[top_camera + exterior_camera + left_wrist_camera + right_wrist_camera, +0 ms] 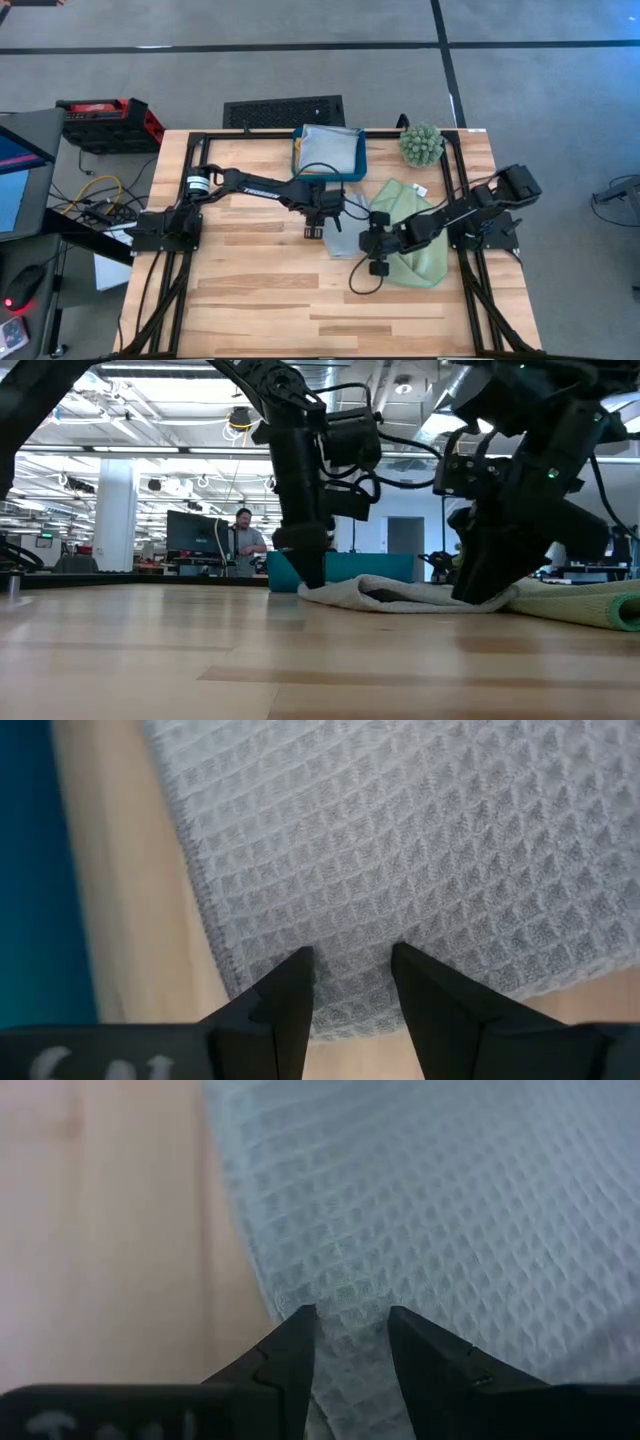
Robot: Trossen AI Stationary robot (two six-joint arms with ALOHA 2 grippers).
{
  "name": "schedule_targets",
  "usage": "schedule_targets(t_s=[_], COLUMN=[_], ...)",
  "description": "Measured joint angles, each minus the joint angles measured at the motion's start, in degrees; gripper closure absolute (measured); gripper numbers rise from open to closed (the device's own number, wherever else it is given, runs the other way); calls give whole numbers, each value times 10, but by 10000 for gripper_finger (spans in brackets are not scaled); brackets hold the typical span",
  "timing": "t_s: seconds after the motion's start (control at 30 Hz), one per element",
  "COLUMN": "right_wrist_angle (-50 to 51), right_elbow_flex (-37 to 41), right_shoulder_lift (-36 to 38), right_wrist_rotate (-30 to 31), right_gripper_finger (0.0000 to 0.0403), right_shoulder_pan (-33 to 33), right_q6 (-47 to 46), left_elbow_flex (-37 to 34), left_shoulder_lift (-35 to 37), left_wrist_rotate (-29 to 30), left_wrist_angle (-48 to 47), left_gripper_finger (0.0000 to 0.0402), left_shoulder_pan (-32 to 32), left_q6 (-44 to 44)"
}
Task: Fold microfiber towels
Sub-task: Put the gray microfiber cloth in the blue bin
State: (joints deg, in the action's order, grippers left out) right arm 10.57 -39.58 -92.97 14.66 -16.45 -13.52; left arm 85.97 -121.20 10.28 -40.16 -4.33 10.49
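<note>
A pale grey-blue microfiber towel [347,238] lies on the wooden table with a bulge in it, its right part against a rumpled light green towel [420,252]. My left gripper [316,228] points down at the grey-blue towel's left edge, near a corner, fingers open. My right gripper [378,258] slants down at the towel's near right corner, also open. A second grey-blue towel [330,148] lies in the teal tray [297,150] at the far edge. My left gripper comes from above, steeply, and its open fingertips [298,970] stand on the towel's weave just inside a corner [240,995]. The cloth between them is not gathered. My right gripper slants down from the table's right, its open fingertips [300,1330] on the towel close to its edge [268,1295]. The cloth there is not gathered either.
A spiky green ball-shaped plant [421,143] stands at the far right, beside the tray. The green towel [590,600] lies under and behind my right arm. Bare wood stretches across the table's near half and its left side. A person stands in the room far behind.
</note>
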Motion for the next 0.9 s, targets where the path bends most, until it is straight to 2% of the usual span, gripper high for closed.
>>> schedule_targets(t_s=[0.27,0.47,0.7,0.9], right_wrist_angle=[40,51,37,35], right_elbow_flex=[2,1,1,2], right_shoulder_lift=[19,19,20,19], right_wrist_rotate=[3,3,3,4], right_gripper_finger=[249,249,249,249], right_shoulder_pan=[44,84,112,128], right_q6=[14,36,67,67], left_elbow_flex=[0,-1,-2,-2], left_shoulder_lift=[0,0,-1,-1], left_wrist_rotate=[-7,-57,-72,-83], left_wrist_angle=[-52,-59,-55,-35], left_gripper_finger=[265,265,265,265], left_shoulder_pan=[36,67,98,114], left_q6=[-106,-184,-245,-262])
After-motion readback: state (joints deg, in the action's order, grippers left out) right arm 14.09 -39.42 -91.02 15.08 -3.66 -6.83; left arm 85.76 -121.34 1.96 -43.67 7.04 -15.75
